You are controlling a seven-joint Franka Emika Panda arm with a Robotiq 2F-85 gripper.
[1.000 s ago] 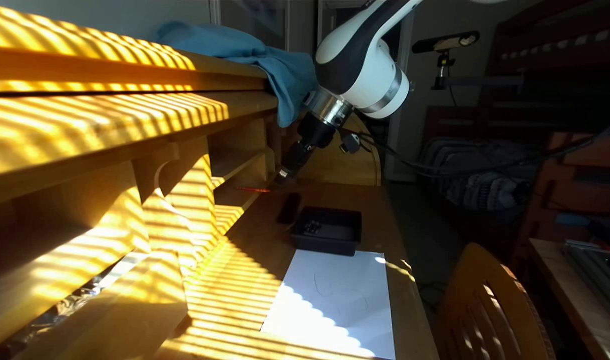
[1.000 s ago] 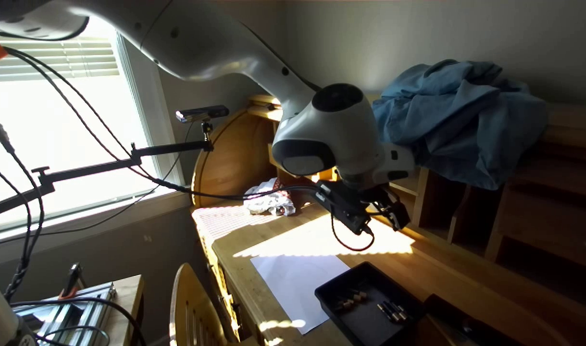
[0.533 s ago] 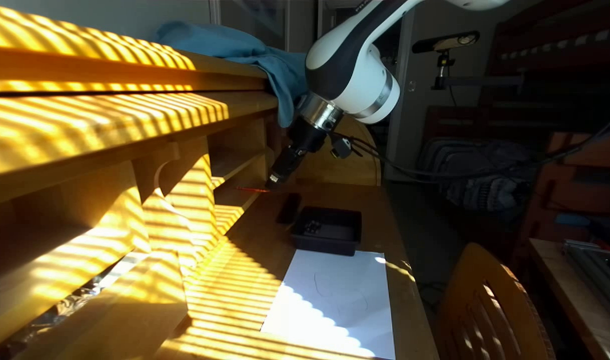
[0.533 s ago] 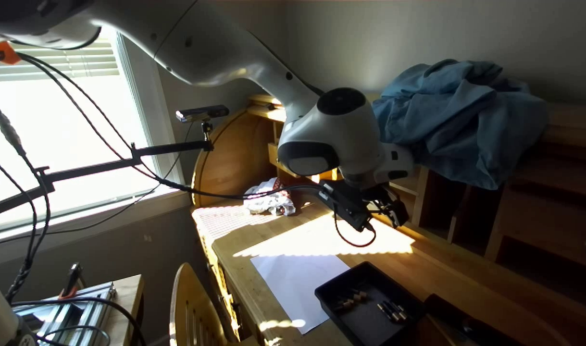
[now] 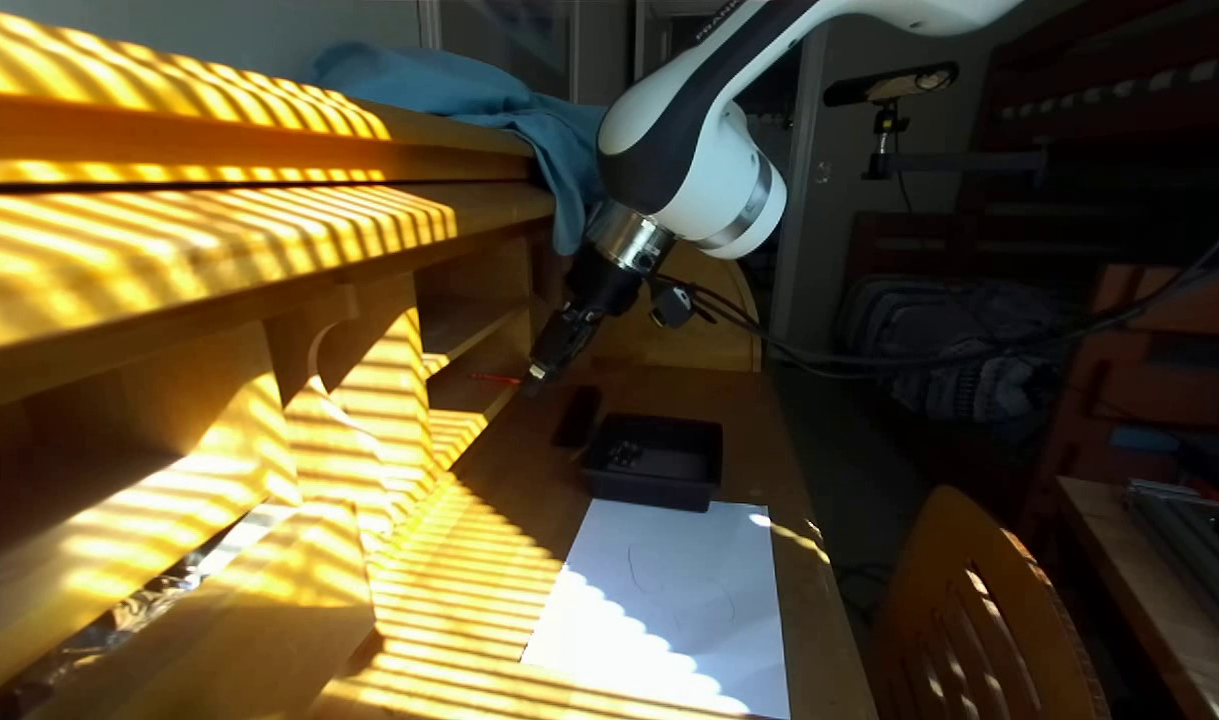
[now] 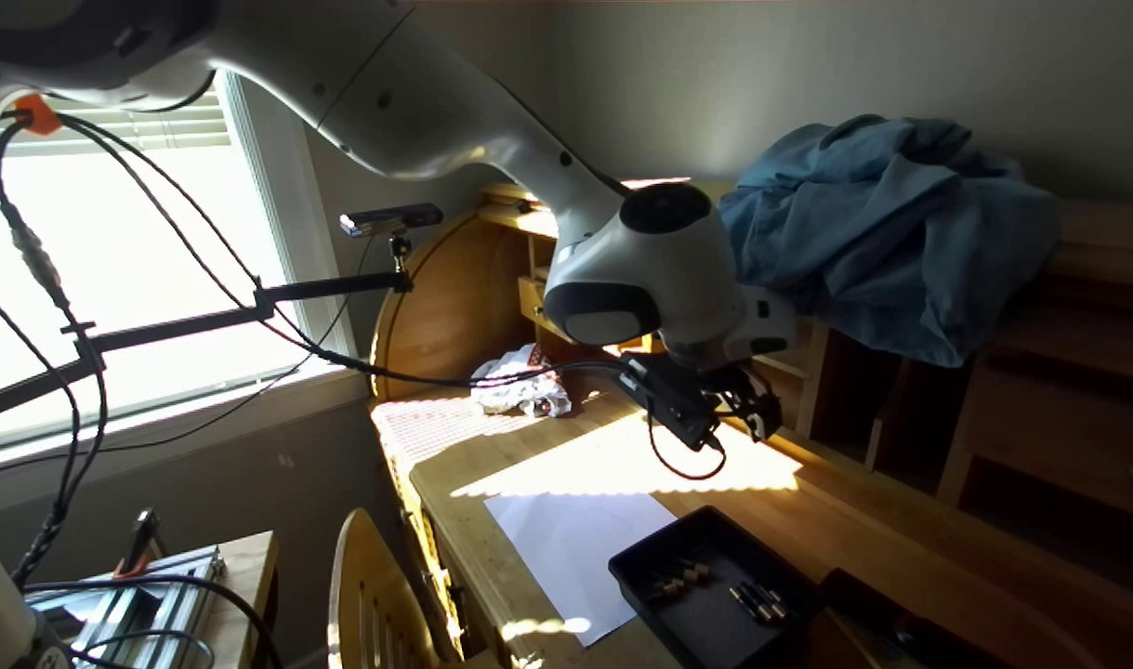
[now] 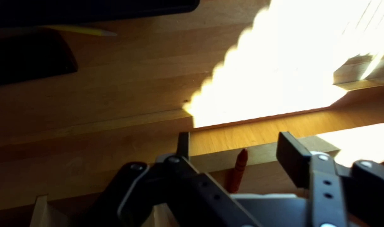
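Note:
A red crayon [image 7: 239, 170] lies on a wooden shelf of the desk hutch, its tip sticking out over the shelf edge [image 7: 255, 155]. In the wrist view my gripper [image 7: 234, 146] stands open, the crayon showing in the gap between its black fingers. No contact between crayon and pads [image 7: 291, 160] is visible. The crayon's rear part is hidden behind the gripper. In an exterior view the crayon [image 5: 491, 377] appears as a thin red line, with the gripper tips at its right end. From across the desk the crayon is hidden.
On the desk sit a black tray [image 5: 649, 488] with small items inside, a white paper sheet [image 5: 669, 580] and a dark flat object [image 5: 577, 416]. A yellow pencil [image 7: 81, 30] lies beside the tray. Blue cloth [image 6: 891, 223] hangs over the hutch. A wooden chair [image 5: 979, 610] stands alongside.
In an exterior view my gripper has moved left and down, up to the shelf edge, and its tips now overlap the crayon's right end. The crayon looks unmoved.

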